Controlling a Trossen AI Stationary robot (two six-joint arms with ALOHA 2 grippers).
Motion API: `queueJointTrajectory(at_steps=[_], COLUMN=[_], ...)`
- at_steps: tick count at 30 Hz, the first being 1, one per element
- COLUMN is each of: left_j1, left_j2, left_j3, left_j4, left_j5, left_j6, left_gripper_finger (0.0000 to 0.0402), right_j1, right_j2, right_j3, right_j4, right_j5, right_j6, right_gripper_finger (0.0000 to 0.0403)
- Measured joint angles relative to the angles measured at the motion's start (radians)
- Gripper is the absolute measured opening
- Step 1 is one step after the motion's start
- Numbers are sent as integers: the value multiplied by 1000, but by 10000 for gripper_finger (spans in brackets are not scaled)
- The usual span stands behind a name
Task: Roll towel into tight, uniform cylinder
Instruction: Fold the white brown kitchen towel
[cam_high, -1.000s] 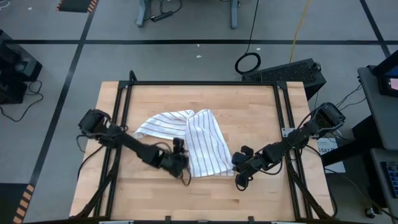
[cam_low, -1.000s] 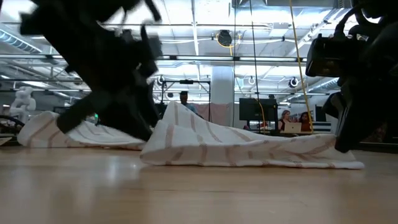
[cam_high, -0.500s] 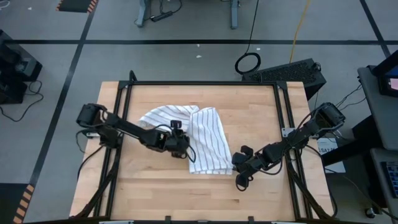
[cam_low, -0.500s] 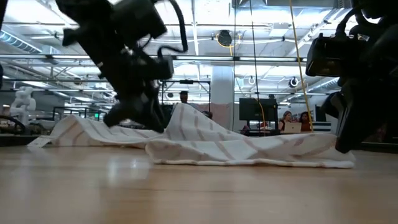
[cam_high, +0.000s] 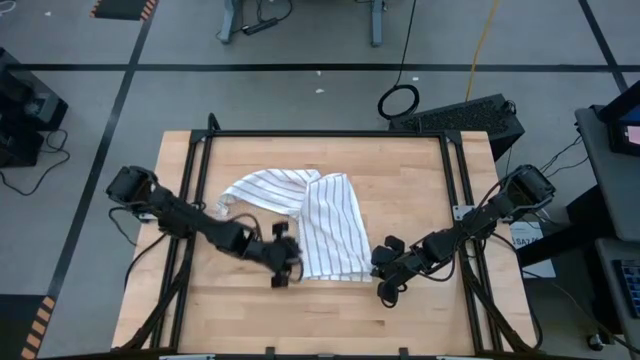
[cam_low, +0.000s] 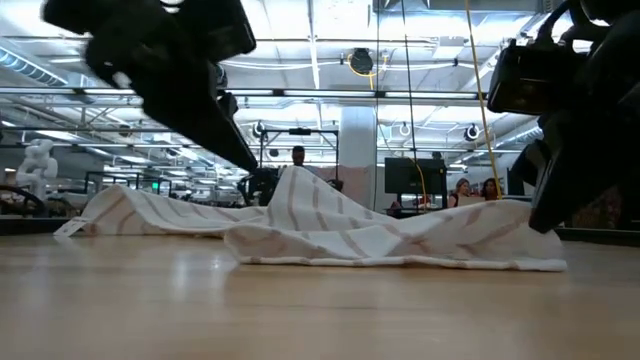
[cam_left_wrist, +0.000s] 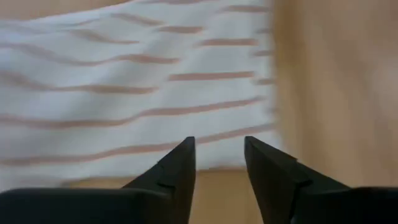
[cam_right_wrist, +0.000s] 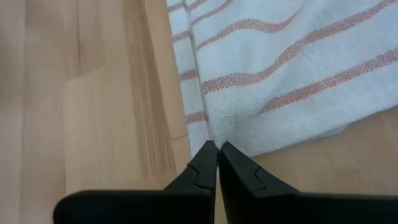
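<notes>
The white pinstriped towel (cam_high: 320, 220) lies rumpled on the wooden table (cam_high: 420, 170), with a raised fold along its middle (cam_low: 300, 190). My left gripper (cam_high: 284, 266) hovers open just off the towel's near left corner; in the left wrist view (cam_left_wrist: 217, 149) its fingers stand above the towel's edge (cam_left_wrist: 155, 155) without touching it. My right gripper (cam_high: 384, 264) is low at the towel's near right corner and shut on the cloth (cam_right_wrist: 214, 146). My right gripper pinches the towel's edge (cam_right_wrist: 208, 134) near its near right corner between its two fingertips. It comes in low from the table's right side. The fingertips hide how many layers they hold. The towel's right end (cam_low: 520, 225) rises a little toward the gripper; the rest lies on the table.
A black metal frame (cam_high: 320, 134) runs around the tabletop. Bare wood lies along the near edge (cam_high: 330, 320) and at the far right (cam_high: 410, 180). People and equipment show in the room beyond the table (cam_low: 460, 195).
My left gripper went toward the far edge along the towel's left side, then came back toward the near edge and rose clear of the cloth. The towel's left part shifted a little toward the far edge. My right gripper stayed at the near right corner.
</notes>
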Motion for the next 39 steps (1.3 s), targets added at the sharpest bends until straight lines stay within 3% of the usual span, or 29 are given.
queueJointTrajectory(at_steps=[9, 12, 21, 27, 34, 39], left_j1=[-190, -209, -205, -205, -209, -216], left_j2=[125, 167, 273, 308, 293, 257], left_j3=[-2, -3, -2, -2, -2, -2], left_j4=[215, 217, 298, 294, 284, 277], left_j5=[-268, -330, -376, -440, -445, -496], left_j6=[-52, -68, -129, -126, -58, -44], left_gripper_finger=[245, 250, 246, 185, 17, 12], right_j1=[0, 0, 0, 0, 0, 4], right_j2=[0, 0, 0, 0, 0, 0], right_j3=[0, 0, 0, 0, 0, 0], right_j4=[-2, 0, 1, 6, 13, 49], right_j5=[-1, 0, 0, 5, 31, 22], right_j6=[21, 21, 30, 31, 31, 43], right_gripper_finger=[4, 4, 4, 4, 4, 4])
